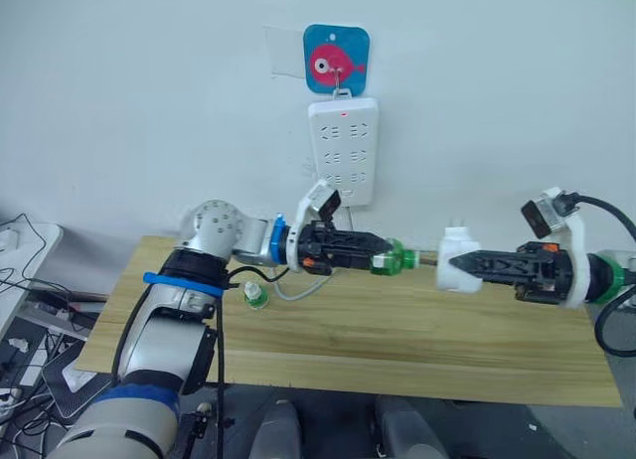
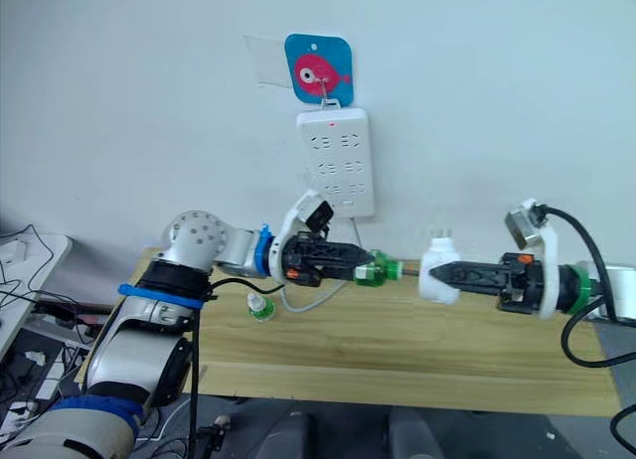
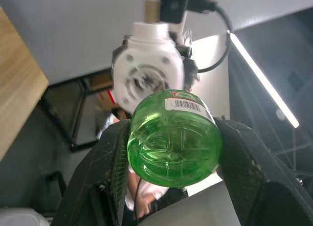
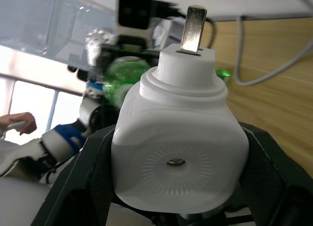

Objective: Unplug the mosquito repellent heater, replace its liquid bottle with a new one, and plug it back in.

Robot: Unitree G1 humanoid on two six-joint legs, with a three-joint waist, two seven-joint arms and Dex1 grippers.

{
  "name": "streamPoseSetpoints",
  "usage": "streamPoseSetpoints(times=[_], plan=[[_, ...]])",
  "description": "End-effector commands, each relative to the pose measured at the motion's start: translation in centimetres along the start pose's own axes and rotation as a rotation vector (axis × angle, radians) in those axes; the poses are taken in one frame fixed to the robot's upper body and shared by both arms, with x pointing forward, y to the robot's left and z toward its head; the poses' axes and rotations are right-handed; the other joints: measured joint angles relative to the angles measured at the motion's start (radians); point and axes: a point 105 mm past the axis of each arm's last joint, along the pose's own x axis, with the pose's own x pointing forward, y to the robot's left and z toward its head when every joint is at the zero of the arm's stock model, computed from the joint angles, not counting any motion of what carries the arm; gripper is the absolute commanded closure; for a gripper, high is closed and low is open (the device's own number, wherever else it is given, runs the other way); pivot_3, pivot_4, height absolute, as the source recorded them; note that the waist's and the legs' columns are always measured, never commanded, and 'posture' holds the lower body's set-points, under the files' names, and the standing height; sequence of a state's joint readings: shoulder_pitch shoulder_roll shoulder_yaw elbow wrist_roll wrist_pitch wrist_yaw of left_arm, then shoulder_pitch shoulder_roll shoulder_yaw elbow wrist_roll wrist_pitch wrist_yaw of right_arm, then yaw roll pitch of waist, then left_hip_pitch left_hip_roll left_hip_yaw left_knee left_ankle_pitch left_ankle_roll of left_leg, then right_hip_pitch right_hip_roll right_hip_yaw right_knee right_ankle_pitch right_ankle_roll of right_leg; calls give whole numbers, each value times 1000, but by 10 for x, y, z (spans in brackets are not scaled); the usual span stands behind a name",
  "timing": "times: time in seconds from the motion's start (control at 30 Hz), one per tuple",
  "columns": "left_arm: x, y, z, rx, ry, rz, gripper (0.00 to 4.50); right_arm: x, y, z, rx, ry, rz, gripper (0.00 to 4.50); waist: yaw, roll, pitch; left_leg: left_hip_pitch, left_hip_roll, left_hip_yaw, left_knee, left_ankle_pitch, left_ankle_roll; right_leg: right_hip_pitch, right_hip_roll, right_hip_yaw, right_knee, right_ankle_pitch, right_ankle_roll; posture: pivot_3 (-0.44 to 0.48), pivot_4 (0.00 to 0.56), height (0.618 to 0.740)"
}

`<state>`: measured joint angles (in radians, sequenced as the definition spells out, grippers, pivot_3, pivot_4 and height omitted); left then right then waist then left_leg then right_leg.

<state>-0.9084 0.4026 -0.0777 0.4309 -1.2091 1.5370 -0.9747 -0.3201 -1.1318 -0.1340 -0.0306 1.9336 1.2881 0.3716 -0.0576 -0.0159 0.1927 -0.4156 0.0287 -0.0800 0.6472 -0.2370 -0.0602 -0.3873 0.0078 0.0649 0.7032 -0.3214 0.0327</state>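
So both arms are hanging above the middle of the wooden table (image 1: 328,350), near its far edge, and a spare small green bottle (image 1: 256,296) is sitting on the wood toward the left end. The left gripper (image 1: 383,256) is pinching the green liquid bottle (image 1: 395,258) by its body, neck aiming right. The right gripper (image 1: 459,263) is clamping the mosquito repellent heater (image 1: 457,259), prongs sticking up, open end facing left. Bottle and heater are lining up on one horizontal axis with a small gap between them, so I'd guess the bottle has just been pulled out. Behind them, the power strip (image 1: 343,149) is hanging on the wall under a fish hook (image 1: 336,59).
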Motion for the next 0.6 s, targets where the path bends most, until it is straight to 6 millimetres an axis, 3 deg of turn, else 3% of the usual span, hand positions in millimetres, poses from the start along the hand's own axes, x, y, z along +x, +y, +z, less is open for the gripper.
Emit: streamPoseSetpoints(times=[0.03, 0.2, 0.3, 0.5, 0.6], plan=[[3, -10, 1, 37, 10, -34, 2245, -3, 6, 3, -28, 0, 16, 1471, 1, 0, 0, 0, 0, 0, 0, 0, 0, 0, 0, 0, 0, 0, 0, -37, 178, 740], [-1, -9, 3, 64, -2, -11, 2245, -7, 1, 4, -23, -9, -8, 1471, 0, 0, 0, 0, 0, 0, 0, 0, 0, 0, 0, 0, -1, 0, 0, -32, 179, 740], [-10, -7, 3, 85, -17, 21, 2245, -17, -15, 4, -12, -24, -101, 1471, 1, 0, 0, 0, 0, 1, 0, 0, 0, 0, 0, 1, -1, 0, 0, -32, 179, 740], [-13, -3, -3, 130, -22, 40, 2245, -45, -121, -25, -97, 137, -731, 1471, 3, 0, 0, 0, 0, 0, 0, 0, 0, 0, 0, 1, 0, 0, 0, -7, 182, 740], [-11, -2, -8, 150, -8, 49, 2245, -61, -149, -36, -123, 228, -865, 1471, 7, 1, 1, 0, -1, 1, 0, 0, 0, -1, -1, 1, 0, 0, 0, 16, 186, 740]])
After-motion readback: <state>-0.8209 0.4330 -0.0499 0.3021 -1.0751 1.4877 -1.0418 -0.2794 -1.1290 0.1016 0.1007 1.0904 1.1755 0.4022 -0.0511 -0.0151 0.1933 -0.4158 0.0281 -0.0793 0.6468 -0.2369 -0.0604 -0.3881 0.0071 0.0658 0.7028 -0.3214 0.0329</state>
